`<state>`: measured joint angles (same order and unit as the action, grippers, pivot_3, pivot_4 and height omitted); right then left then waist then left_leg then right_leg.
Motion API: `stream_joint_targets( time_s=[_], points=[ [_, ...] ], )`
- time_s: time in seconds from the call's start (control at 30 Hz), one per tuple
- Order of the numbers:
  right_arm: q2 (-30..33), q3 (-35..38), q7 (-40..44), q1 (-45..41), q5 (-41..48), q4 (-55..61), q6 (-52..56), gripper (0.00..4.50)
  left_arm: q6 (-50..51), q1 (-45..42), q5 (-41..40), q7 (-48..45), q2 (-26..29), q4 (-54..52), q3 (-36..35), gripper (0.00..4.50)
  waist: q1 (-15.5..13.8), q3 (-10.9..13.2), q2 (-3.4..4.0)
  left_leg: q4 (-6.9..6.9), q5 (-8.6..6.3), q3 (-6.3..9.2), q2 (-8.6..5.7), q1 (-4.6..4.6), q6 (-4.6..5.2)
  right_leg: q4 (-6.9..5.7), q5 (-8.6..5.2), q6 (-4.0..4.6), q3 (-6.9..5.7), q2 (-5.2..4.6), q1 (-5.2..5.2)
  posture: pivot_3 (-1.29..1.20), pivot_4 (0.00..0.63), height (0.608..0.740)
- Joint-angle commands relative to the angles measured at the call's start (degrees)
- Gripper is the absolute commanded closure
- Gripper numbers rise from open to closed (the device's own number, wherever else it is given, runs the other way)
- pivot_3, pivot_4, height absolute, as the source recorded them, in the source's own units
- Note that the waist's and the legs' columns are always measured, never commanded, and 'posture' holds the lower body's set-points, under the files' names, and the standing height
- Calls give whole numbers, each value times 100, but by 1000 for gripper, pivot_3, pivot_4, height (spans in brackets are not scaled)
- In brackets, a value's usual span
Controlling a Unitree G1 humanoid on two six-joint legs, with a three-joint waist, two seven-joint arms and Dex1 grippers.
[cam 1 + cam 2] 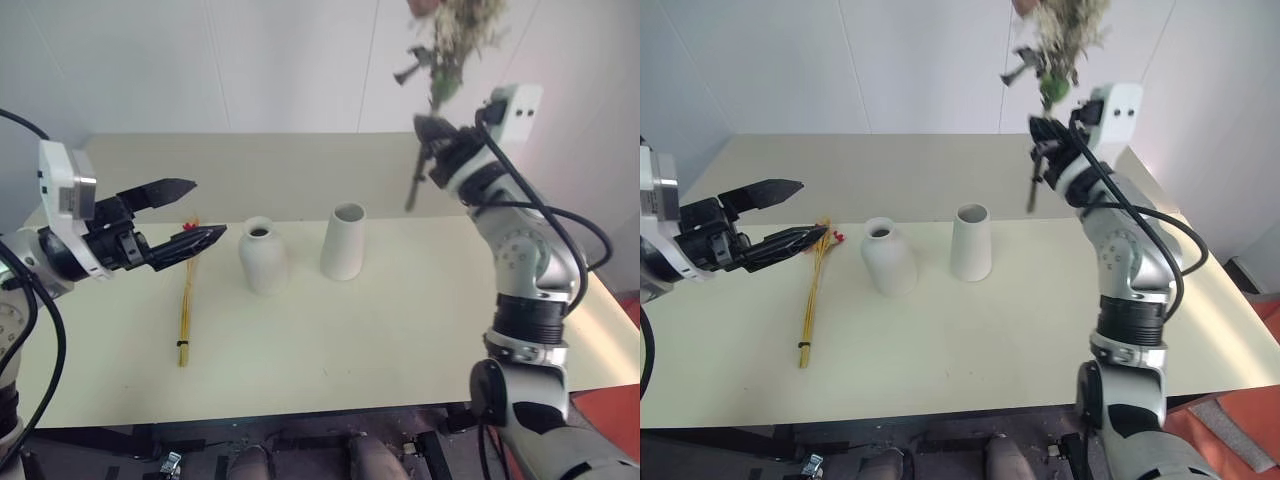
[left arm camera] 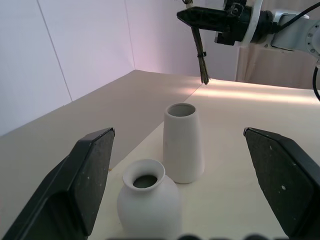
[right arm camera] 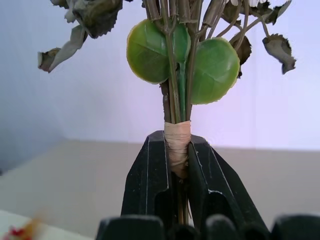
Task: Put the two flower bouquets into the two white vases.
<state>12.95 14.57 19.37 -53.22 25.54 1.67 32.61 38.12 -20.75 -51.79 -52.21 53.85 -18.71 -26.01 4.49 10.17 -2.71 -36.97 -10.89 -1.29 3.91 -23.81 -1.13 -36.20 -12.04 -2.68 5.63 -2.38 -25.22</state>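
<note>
My right gripper (image 1: 432,135) is shut on the taped stem of the bushy flower bouquet (image 1: 450,40), holding it upright high above the table, behind and to the right of the tall white vase (image 1: 343,241). The stem end (image 2: 201,60) hangs below the jaws, above that vase's mouth level. The squat white vase (image 1: 263,256) stands to the tall one's left. The slim bouquet (image 1: 186,300) of yellow stems lies flat on the table, left of the squat vase. High above the table my left gripper (image 1: 208,208) hovers open, holding nothing and facing both vases.
The cream table (image 1: 400,330) runs wide, with bare surface in front of the vases and to their right. A white wall stands behind it. The table's front edge (image 1: 300,415) is near me. Red floor (image 1: 625,410) shows at the far right.
</note>
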Motion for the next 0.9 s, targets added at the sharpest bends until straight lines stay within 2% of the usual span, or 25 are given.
stream_joint_targets(
  time_s=[0.03, 0.33, 0.77, 0.9],
  points=[
    [-259, -262, 142, -225, -10, -44, -662, 4287, 59, -277, -113, -72, 119, 49, 7, 0, -18, 0, 1, 0, 0, 0, 0, -1, 0, 0, 0, 0, 0, 0, 0, 0, 150, 740],
    [-523, -558, 292, -224, -194, -792, -1441, 4287, 77, -220, -62, -63, 143, -77, -54, 0, -44, 1, 2, 0, 0, 0, 0, -2, 0, 0, 16, 28, -3, -1, -2, 0, 150, 740],
    [-708, -770, 403, 200, -260, -1006, -1674, 4287, 134, -20, -99, 8, 202, -230, -227, 0, -36, 2, 4, 0, 0, 0, 1, -1, 0, -2, 14, 26, -3, 0, -3, 0, 150, 740],
    [-753, -807, 467, 469, -358, -1166, -1987, 2978, 141, -4, -73, 1, 198, -224, -196, 0, -37, 2, 4, 0, 0, 0, 1, -1, 0, -1, 14, 26, -3, 0, -3, 0, 150, 740]
  ],
)
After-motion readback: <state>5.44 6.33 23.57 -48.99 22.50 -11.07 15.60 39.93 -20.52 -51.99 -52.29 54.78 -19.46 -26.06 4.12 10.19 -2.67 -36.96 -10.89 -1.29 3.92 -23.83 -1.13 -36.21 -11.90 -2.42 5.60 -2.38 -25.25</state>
